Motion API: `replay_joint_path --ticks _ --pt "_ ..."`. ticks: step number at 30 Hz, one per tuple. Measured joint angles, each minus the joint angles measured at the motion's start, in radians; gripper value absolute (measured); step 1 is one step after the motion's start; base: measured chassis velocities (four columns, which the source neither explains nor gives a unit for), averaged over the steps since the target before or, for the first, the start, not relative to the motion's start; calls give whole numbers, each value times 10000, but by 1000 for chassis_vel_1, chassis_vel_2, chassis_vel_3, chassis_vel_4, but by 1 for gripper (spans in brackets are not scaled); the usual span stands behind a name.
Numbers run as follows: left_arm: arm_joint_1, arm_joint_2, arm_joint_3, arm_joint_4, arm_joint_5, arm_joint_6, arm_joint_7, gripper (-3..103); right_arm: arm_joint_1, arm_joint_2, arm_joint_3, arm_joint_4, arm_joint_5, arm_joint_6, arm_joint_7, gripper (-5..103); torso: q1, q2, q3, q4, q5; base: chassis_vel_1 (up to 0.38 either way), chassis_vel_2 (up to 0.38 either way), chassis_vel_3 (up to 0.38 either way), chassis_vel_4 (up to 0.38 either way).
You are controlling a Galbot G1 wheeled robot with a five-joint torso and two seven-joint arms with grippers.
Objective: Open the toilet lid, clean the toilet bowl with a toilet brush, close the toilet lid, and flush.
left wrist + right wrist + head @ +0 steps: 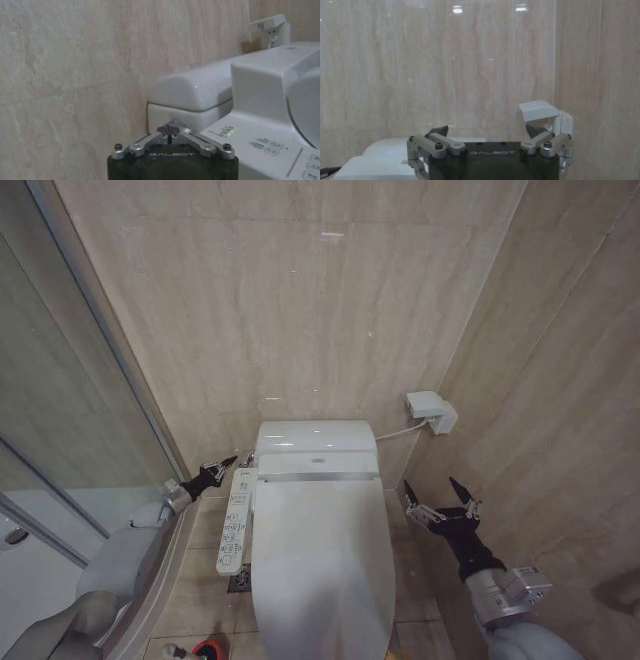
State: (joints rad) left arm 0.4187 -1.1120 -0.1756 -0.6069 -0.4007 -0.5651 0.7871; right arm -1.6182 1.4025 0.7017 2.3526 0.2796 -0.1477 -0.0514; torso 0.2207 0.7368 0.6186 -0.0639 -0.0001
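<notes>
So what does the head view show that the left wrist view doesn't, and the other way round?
Head view alone: the closed toilet lid whole, the open right gripper off its right side, a red cup on the floor. Left wrist view alone: lit green lamps on the control panel. Both: the shut left gripper at the panel's back end, the tank, the wall socket.

The toilet lid (320,570) is glossy white plastic, the wall tiles (300,300) are smooth polished beige stone, and the shower screen (60,410) is clear glass.
</notes>
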Motion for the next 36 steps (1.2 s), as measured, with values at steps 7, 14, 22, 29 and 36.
replay_joint_path --ticks 7,14,22,29,36 --pt "-48 -99 35 149 8 -29 38 0 0 0 0 0 0 0 0 100 0 0 0 0 1 0 0 0 0" --pt "-152 -208 131 156 41 -18 129 0 0 0 0 0 0 0 0 100 0 0 0 -2 2 0 0 0 0" --pt "-171 -288 63 249 103 49 139 0 0 0 0 0 0 0 0 100 0 0 0 -1 1 0 0 0 0" --pt "-137 -283 36 341 134 169 374 0 0 0 0 0 0 0 0 100 0 0 0 2 2 0 0 0 0" --pt "-276 -274 95 489 134 301 541 0 0 0 0 0 0 0 0 100 0 0 0 -2 0 0 0 0 0"
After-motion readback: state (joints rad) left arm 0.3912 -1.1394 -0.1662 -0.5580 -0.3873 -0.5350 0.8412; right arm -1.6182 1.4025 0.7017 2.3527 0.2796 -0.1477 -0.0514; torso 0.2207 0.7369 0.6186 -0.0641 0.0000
